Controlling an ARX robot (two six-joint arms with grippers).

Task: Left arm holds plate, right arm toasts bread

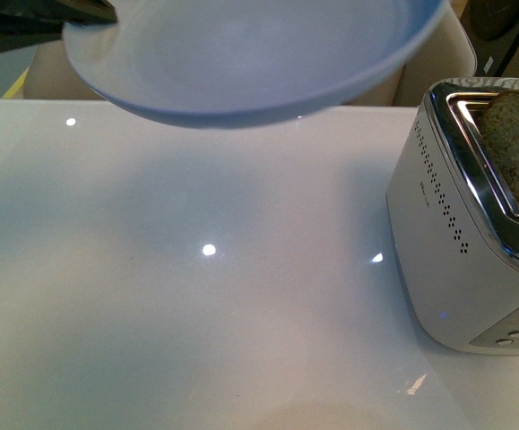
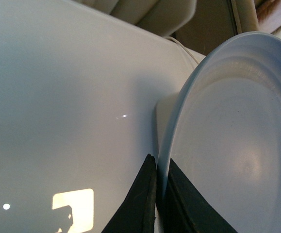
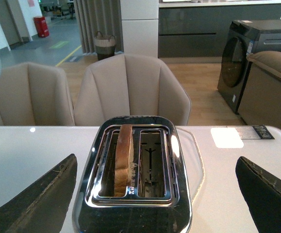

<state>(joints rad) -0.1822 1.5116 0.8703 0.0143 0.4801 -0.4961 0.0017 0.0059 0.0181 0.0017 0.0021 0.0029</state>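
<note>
The pale blue-white plate [image 1: 241, 63] hangs in the air above the far part of the white table [image 1: 196, 296], tilted, seen from above. My left gripper [image 2: 160, 167] is shut on the plate's rim [image 2: 165, 160], one dark jaw on each side; the plate's inside [image 2: 237, 160] is bare. The bread slice [image 1: 517, 143] stands upright in one slot of the silver toaster [image 1: 456, 260], its top sticking out. In the right wrist view the bread [image 3: 124, 158] fills the one slot and the other slot is empty. My right gripper [image 3: 157, 194] is open above the toaster [image 3: 133, 213], jaws wide apart.
The toaster stands at the overhead view's right edge. Beige chairs [image 3: 130, 90] stand behind the table's far side. A washing machine [image 3: 249, 53] and a counter are further back. A cable [image 2: 184, 48] runs along the table near the plate.
</note>
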